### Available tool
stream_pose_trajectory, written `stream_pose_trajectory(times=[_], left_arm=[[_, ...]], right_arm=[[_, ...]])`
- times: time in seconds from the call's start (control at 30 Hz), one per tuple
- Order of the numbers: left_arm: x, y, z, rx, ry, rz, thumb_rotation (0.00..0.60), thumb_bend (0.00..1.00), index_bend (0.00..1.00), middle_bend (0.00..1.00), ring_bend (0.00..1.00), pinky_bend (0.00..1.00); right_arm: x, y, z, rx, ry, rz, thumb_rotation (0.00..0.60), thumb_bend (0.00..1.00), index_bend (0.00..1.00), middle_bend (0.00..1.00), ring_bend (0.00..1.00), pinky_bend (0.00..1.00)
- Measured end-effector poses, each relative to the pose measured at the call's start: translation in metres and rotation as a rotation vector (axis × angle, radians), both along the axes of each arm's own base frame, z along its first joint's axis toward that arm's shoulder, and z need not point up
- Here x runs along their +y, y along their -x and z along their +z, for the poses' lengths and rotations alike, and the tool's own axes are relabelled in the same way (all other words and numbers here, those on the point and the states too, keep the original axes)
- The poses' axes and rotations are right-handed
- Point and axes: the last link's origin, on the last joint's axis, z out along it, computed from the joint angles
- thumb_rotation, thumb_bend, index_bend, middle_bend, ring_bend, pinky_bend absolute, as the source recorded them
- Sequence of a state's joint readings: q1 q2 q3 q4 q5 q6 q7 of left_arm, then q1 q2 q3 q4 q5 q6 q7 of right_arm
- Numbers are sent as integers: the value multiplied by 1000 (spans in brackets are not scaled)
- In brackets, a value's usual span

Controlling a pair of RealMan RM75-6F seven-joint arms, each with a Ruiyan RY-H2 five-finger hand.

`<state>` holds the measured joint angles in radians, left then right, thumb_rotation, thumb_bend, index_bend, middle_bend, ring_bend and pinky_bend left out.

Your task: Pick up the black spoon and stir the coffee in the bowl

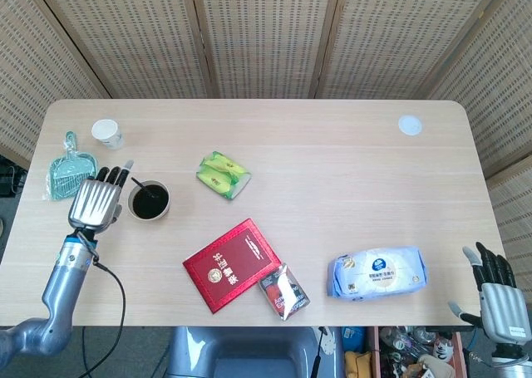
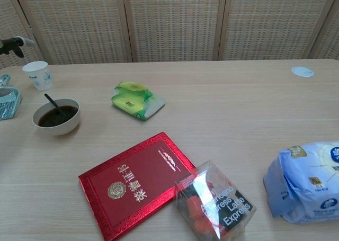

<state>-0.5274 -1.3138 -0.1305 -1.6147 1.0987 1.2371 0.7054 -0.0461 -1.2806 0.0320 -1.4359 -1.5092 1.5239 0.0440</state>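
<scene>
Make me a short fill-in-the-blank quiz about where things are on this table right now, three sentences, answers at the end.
1. The black spoon stands in the bowl of ____.
2. The left hand, fingers spread, holds ____.
3. The red booklet touches the clear ____ at its right.
4. The paper cup stands ____ the bowl, farther from the robot.

Missing words: coffee; nothing; box; behind
</scene>
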Motion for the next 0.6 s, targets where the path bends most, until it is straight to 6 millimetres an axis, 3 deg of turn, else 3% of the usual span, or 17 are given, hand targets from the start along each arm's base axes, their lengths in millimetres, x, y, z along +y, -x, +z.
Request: stream_pose_trajectory(times=[0.3, 0.5, 0.6], left_arm=[[-67, 30, 29, -233, -49, 73, 600, 304, 0, 67, 51, 247], [-92, 48, 33, -312, -75, 96, 600, 305, 0, 2, 0, 131], [-107, 59, 36, -344, -107, 104, 600, 304, 0, 0, 0, 118]], right_arm=[[-3, -4, -3, -1, -8, 15, 600, 235, 0, 0, 0, 0], [-7, -7, -6, -4, -17, 32, 600, 236, 0, 0, 0, 0], [-9, -10, -6, -5, -18, 44, 600, 236, 0, 0, 0, 0]])
